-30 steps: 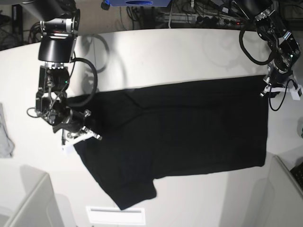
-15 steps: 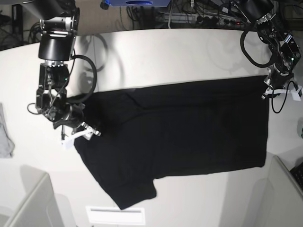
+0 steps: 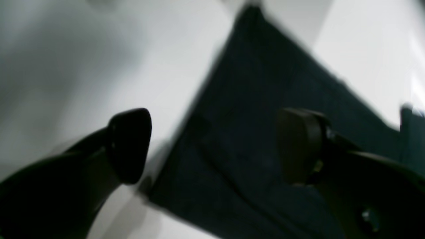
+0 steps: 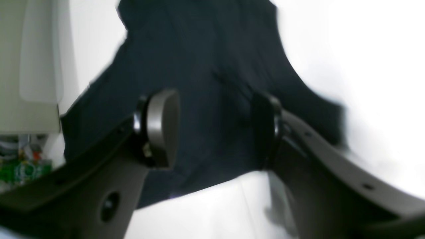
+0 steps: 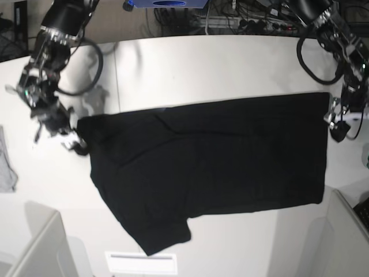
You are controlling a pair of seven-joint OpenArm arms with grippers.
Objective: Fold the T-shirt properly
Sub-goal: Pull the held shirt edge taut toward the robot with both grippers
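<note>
The black T-shirt [image 5: 213, 161] lies spread flat on the white table [image 5: 219, 63], one sleeve pointing to the front edge. My right gripper [image 5: 69, 140] hovers at the shirt's left edge. In the right wrist view its fingers [image 4: 162, 126] stand apart with nothing between them, and dark cloth [image 4: 206, 83] lies below. My left gripper [image 5: 338, 126] sits just off the shirt's right edge. In the left wrist view it [image 3: 212, 146] is open wide above a corner of the shirt [image 3: 252, 109], holding nothing. No print or label shows.
A small grey cloth [image 5: 6, 167] lies at the table's left edge. Pale partitions stand at the front left [image 5: 34, 242] and front right [image 5: 346, 231]. A white card [image 5: 141, 262] lies at the front edge. Cables run along the back.
Both grippers have opened and let go of the shirt. The right one pulled up and to the left off the sleeve side. The left one rose slightly and shifted past the right edge.
</note>
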